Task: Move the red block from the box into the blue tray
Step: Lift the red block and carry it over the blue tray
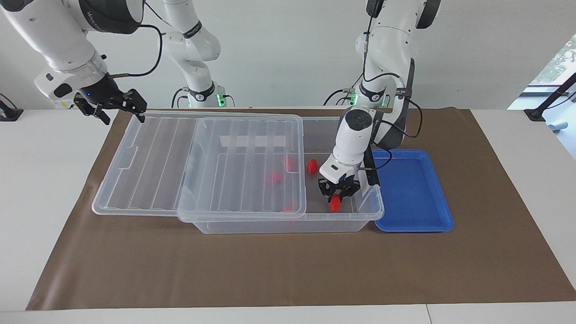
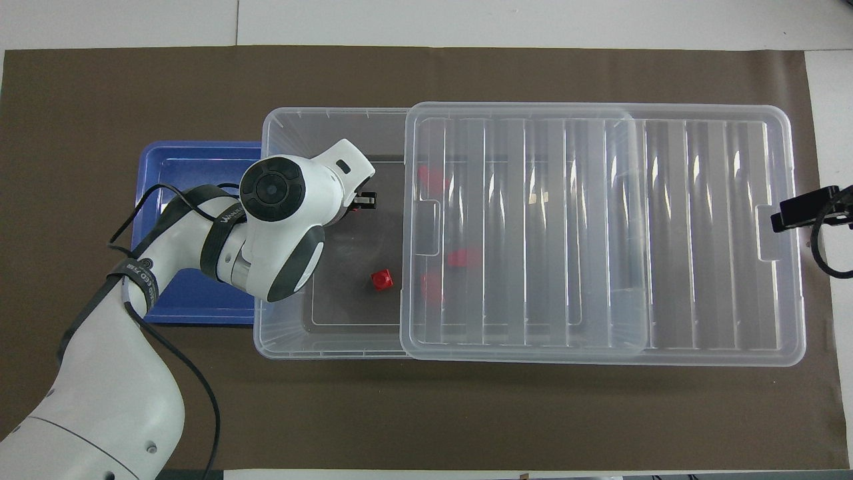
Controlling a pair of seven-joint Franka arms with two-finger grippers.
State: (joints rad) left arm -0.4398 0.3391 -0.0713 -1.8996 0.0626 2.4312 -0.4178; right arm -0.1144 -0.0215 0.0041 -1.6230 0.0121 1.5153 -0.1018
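Note:
The clear box (image 1: 366, 215) (image 2: 288, 131) lies mid-table, open at the left arm's end. Its ribbed lid (image 1: 153, 162) (image 2: 666, 233) is slid toward the right arm's end. My left gripper (image 1: 336, 199) reaches down inside the open end, shut on a red block (image 1: 335, 206) low over the box floor; in the overhead view the wrist hides it. Another red block (image 1: 312, 166) (image 2: 382, 280) lies uncovered on the box floor. Three more show dimly under the lid (image 1: 274, 177). The blue tray (image 1: 414, 193) (image 2: 180, 173) lies beside the box, holding nothing. My right gripper (image 1: 118, 107) (image 2: 800, 212) waits open just past the middle of the lid's outer end.
A brown mat (image 1: 279, 265) covers the table under everything. The lid overhangs the box toward the right arm's end. The left arm's forearm and cable (image 2: 166, 220) pass over the blue tray.

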